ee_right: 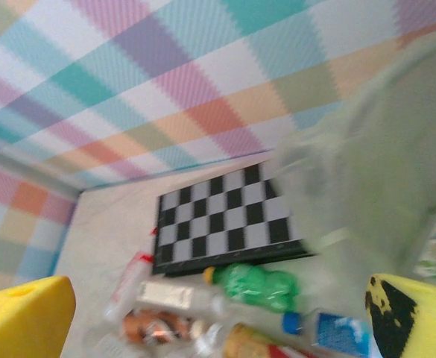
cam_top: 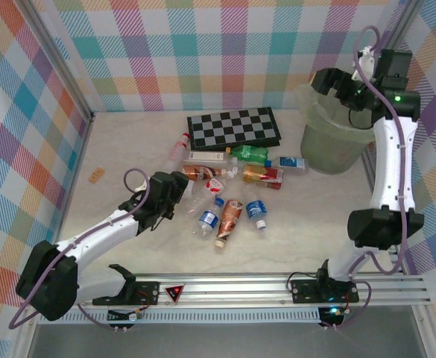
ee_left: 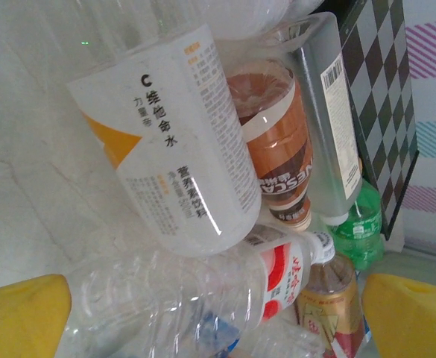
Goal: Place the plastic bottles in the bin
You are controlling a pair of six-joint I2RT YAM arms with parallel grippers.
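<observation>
Pickup stage: left gripper [cam_top: 182, 188], wide open and empty, over centre-frame plastic bottles [cam_top: 229, 216]; next, close on one.

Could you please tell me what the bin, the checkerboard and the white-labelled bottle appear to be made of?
The bin looks like matte pale-green plastic, lined with translucent film that wrinkles at its rim. The checkerboard seems a rigid, flat board with a smooth printed face; wood or plastic, I cannot tell. The white-labelled bottle is probably clear glossy plastic: see-through, with highlights.
</observation>
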